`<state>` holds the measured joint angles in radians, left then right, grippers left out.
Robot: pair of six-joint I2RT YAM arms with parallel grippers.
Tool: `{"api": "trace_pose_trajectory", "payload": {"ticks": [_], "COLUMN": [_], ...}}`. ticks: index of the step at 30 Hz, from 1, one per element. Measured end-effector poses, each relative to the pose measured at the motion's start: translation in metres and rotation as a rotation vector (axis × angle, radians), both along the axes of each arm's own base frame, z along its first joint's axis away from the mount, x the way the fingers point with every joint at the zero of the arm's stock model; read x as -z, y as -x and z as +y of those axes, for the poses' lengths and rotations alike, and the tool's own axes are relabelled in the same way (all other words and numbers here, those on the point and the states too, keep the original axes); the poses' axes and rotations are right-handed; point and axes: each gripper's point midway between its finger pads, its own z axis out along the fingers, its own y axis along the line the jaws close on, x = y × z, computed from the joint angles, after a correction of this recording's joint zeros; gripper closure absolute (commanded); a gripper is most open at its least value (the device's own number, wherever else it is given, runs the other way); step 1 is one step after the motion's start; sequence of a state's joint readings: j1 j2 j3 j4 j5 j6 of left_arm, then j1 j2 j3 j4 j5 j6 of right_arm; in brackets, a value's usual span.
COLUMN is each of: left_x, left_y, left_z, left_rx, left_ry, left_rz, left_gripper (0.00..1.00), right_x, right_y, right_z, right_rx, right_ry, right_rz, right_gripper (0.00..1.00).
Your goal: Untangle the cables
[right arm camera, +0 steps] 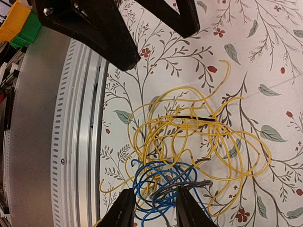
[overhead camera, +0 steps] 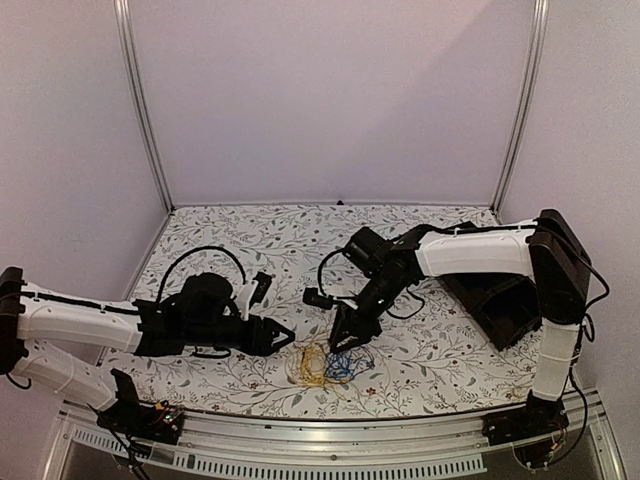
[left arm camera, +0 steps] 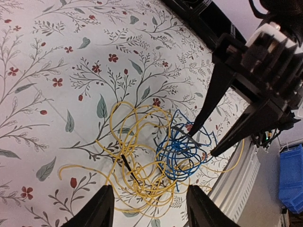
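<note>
the right gripper [right arm camera: 156,191], jaws parted, straddles blue loops [left arm camera: 182,152] in the thin yellow-and-blue wire tangle [overhead camera: 323,364] at the floral worktop's [overhead camera: 250,238] front edge, the left gripper [left arm camera: 149,189] unclenched opposite, seemingly to separate colours.

Cables [overhead camera: 325,365] on table [overhead camera: 230,240], near front edge

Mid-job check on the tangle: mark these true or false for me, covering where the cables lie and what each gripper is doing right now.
1. The yellow cable and the blue cable are tangled together. True.
2. The left gripper is clamped on a strand. False: its jaws stand wide open.
3. The right gripper points down at the blue cable. True.
4. Both cables lie at the far edge of the table. False: they lie near its front edge, by the metal rail.
</note>
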<state>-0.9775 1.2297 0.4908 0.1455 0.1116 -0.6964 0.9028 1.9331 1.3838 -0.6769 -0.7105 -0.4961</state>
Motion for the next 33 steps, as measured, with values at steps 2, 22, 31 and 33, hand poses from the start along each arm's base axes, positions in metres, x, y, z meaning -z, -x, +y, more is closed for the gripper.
{"api": "trace_pose_trajectory", "payload": {"ticks": [2, 22, 31, 33], "left_x": [0.001, 0.008, 0.015, 0.014], "left_y": [0.0, -0.001, -0.003, -0.004], "left_z": [-0.001, -0.023, -0.028, -0.03], "left_rx": [0.002, 0.052, 0.055, 0.056], "left_ry": [0.002, -0.008, -0.027, -0.026], "left_rz": [0.0, 0.01, 0.024, 0.021], "left_gripper": [0.47, 0.47, 0.47, 0.47], "right_x": [0.005, 0.02, 0.033, 0.034], "right_y": [0.001, 0.002, -0.022, -0.025], "right_z": [0.001, -0.004, -0.002, -0.002], "right_rx": [0.002, 0.028, 0.106, 0.119], "right_ry": [0.012, 0.078, 0.15, 0.157], "right_rz": [0.021, 0.061, -0.02, -0.03], "right_gripper": [0.69, 0.65, 0.89, 0.95]}}
